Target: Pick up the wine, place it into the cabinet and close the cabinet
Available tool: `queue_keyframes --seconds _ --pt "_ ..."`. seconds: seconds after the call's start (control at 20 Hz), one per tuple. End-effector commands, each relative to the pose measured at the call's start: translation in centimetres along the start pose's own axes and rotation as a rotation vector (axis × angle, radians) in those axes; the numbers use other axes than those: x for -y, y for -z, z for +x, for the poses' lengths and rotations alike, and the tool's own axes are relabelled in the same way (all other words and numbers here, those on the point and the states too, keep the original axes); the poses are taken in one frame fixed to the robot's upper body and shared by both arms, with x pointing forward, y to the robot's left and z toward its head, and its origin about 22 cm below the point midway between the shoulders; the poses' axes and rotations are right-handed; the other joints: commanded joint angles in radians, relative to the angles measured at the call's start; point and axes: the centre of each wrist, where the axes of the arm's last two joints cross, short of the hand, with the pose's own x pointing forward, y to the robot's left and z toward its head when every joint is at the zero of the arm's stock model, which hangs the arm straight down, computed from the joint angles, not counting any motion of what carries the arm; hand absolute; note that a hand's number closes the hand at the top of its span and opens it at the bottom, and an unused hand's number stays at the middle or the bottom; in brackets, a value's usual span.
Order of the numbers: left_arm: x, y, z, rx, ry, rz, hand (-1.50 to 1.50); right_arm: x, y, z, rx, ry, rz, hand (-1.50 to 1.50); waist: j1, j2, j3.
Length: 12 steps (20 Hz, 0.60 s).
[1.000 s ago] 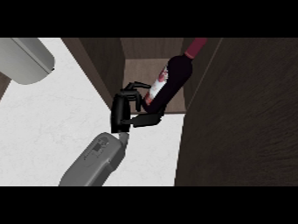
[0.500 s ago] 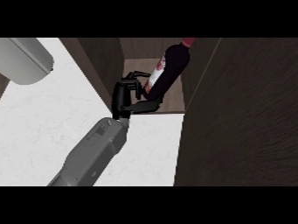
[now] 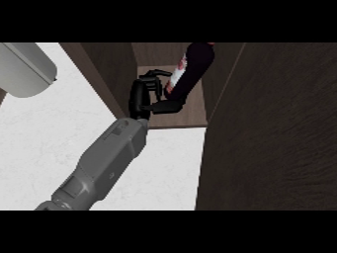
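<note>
Wine bottle [image 3: 190, 74] grasped by left hand [image 3: 147, 94], tilted, inside open cabinet [image 3: 171, 116]. Right hand not seen.

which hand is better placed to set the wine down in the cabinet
Left. The robot's left hand is already curled round the dark wine bottle with the red top, inside the open brown wooden cabinet. The right hand is not in view.

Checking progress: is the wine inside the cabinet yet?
Yes: the wine is inside the cabinet, held tilted in the robot hand.
</note>
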Motion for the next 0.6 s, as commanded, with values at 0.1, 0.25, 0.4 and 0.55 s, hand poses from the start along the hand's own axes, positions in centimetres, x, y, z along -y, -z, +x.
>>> queue_keyframes --seconds 0.1,0.25,0.4,0.55 --pt "-0.8 1.1 -0.6 -0.014 0.038 0.029 1.50 -0.9 0.4 0.1 0.022 0.008 0.049 -1.50 -0.026 0.008 -0.001" --pt "-0.8 2.2 0.1 -0.040 0.139 0.019 1.50 -0.8 -1.1 1.4 0.018 0.012 0.037 -1.50 -0.019 0.003 0.000" --pt "-0.5 2.4 0.4 -0.043 0.149 0.038 1.50 -1.1 0.5 2.1 0.034 0.018 0.045 -1.50 -0.035 0.009 -0.001" --pt "-1.4 1.8 -0.7 -0.072 0.133 0.030 1.50 0.6 0.6 0.1 0.029 0.007 0.045 -1.50 -0.040 0.013 0.000"
